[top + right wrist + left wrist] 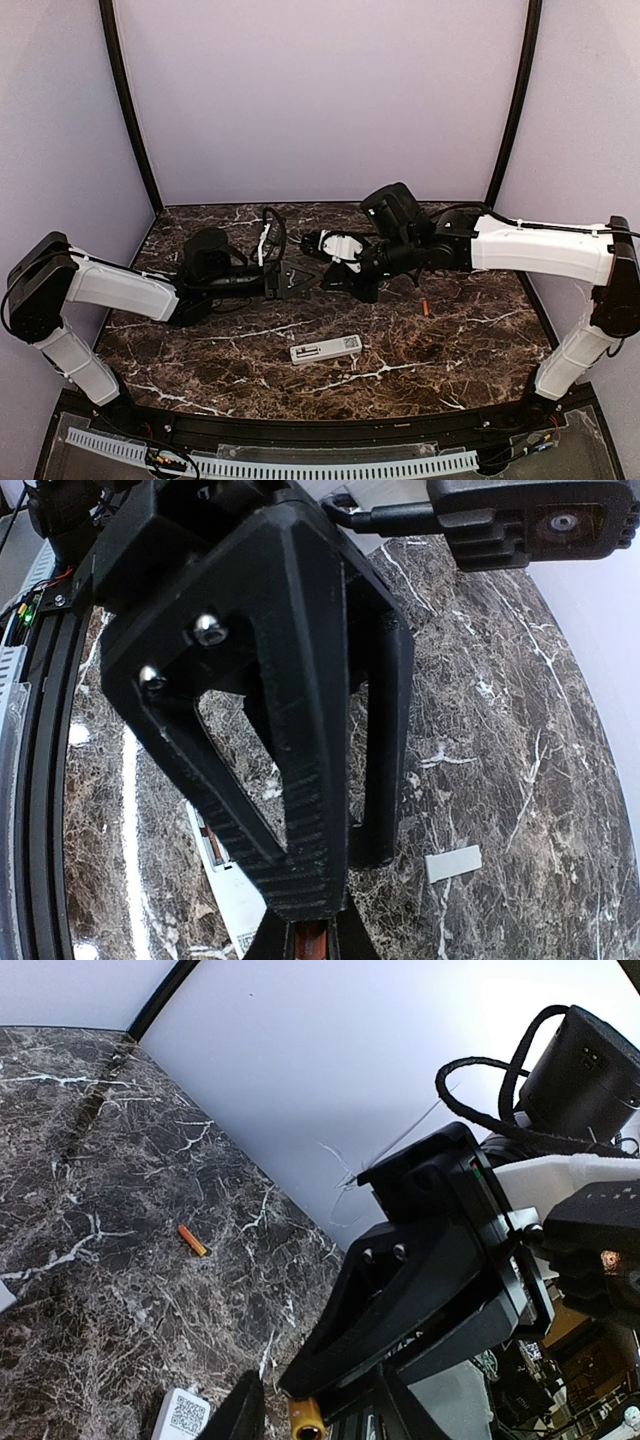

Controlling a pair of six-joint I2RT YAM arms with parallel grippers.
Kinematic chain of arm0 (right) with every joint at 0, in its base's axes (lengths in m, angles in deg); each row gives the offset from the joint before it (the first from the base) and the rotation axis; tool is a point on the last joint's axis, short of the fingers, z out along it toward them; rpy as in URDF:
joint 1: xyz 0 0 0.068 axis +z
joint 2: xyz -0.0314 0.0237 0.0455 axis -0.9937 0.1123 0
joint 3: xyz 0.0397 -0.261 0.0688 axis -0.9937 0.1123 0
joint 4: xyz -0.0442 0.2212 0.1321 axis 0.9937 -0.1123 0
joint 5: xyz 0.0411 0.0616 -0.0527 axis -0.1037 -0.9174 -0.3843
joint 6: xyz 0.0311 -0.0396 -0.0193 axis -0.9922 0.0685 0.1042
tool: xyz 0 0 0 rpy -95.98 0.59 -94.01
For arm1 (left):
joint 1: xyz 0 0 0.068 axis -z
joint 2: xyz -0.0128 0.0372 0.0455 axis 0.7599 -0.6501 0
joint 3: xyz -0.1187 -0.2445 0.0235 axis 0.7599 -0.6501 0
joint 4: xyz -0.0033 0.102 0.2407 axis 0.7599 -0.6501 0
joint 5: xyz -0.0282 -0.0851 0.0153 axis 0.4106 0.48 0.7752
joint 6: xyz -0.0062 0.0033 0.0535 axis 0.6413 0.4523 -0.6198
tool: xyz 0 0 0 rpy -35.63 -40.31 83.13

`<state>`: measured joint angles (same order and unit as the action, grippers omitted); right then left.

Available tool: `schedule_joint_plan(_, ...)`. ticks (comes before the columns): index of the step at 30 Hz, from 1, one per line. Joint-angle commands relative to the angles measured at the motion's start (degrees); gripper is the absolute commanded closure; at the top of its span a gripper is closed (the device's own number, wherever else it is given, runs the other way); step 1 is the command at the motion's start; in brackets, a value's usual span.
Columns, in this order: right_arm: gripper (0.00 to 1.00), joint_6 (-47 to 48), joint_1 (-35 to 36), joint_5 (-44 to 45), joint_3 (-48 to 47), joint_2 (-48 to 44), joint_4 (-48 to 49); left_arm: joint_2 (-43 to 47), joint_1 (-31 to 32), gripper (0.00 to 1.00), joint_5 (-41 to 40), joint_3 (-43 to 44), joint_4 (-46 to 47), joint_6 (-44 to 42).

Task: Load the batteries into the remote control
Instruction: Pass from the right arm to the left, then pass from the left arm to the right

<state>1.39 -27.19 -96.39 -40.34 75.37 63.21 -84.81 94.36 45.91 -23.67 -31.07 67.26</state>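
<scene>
Pinched at the bottom edge of the right wrist view, a small orange-red cylindrical battery (pixel 311 944) sits in the tightly closed right gripper (pixel 311 930). The left gripper (pixel 318 1422) stands narrowly parted either side of it, with a gap showing on both sides. Lower centre in the top view, the slim white plastic remote control (pixel 326 349) lies flat on the dark veined marble table (pixel 200 370), its square code label (pixel 186 1413) too small to read; a second orange battery (pixel 424 306) lies right of centre.
</scene>
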Motion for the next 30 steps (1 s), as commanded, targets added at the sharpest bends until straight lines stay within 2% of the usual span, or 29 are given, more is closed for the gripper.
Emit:
schedule_joint_plan(1,1.0,0.36,0.68,0.61,-0.46,-0.49,2.82,-0.34,0.27,0.67,0.83,1.3,-1.71,-0.7)
schedule_joint_plan(4,1.0,0.39,0.68,1.1,0.03,-0.89,3.42,-0.83,0.27,0.73,1.24,1.15,-0.61,0.29)
schedule_joint_plan(9,1.0,0.3,0.62,1.77,0.62,-1.3,4.03,-1.01,0.27,0.75,1.16,0.99,-0.36,0.56)
schedule_joint_plan(14,1.0,-0.37,0.6,2.94,2.05,-2.51,5.7,-1.36,0.16,0.89,1.34,0.82,1.44,1.7)
schedule_joint_plan(17,0.82,-1.37,0.24,3.19,3.8,-4.1,7.63,-1.74,-0.55,0.97,2.22,-0.04,6.95,5.39)
schedule_joint_plan(19,0.64,-2.1,-0.28,2.55,4.81,-5.36,8.48,-2.11,-1.37,0.99,2.95,-0.9,11.33,8.33)
schedule_joint_plan(20,0.6,-2.55,-0.67,2.26,5.27,-6.22,8.8,-2.16,-2.16,0.99,3.47,-1.55,12.74,9.27)
schedule_joint_plan(23,0.59,-3.6,-2.22,0.09,7.44,-8.86,10.16,-2.28,-3.72,1.0,4.5,-2.79,20.14,13.93)
schedule_joint_plan(30,0.61,-4.9,-5.12,-7.23,12.16,-14.44,15.64,-3.86,-4.22,1.0,8.31,-3.01,29.97,19.26)
